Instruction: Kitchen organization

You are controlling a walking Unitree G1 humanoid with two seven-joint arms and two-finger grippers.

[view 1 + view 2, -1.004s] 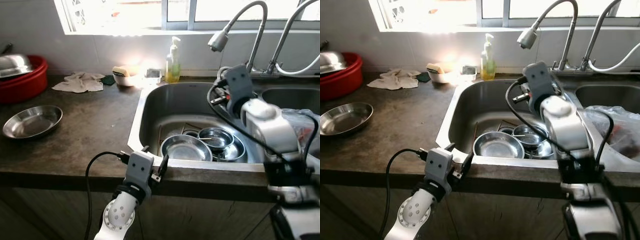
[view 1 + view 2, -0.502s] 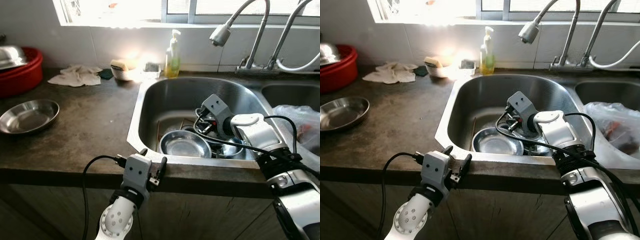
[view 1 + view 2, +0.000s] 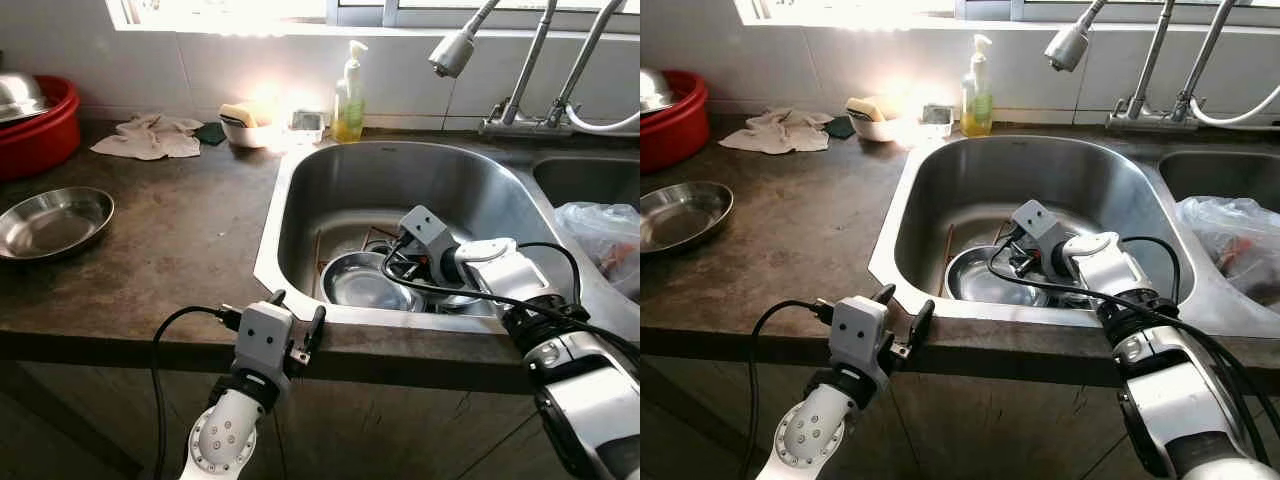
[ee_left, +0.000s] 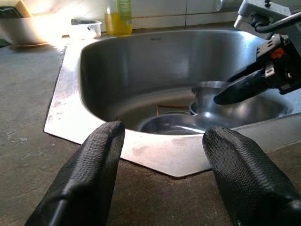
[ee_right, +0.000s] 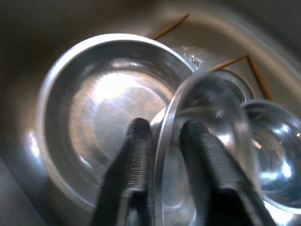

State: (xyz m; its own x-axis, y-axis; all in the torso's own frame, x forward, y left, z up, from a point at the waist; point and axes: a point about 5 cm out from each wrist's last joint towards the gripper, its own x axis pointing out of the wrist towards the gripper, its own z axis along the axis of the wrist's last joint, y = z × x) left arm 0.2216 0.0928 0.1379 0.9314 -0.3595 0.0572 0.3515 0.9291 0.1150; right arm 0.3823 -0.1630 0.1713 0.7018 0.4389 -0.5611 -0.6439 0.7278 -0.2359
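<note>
Steel bowls [image 3: 365, 283] lie in the sink [image 3: 300, 200]; another bowl [image 3: 52, 222] sits left on the counter [image 3: 190, 250].

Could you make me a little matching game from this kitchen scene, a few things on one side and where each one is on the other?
Things:
1. red plastic basin
2. shallow steel dish
3. yellow soap bottle
4. small steel bowl

Places:
A. standing behind the sink, by the wall
B. down in the sink, its rim between the right gripper fingers
C. at the far left of the dark counter, back by the wall
D. lying alone on the counter, left of the sink

Pairs: 1-C, 2-D, 3-A, 4-B
</note>
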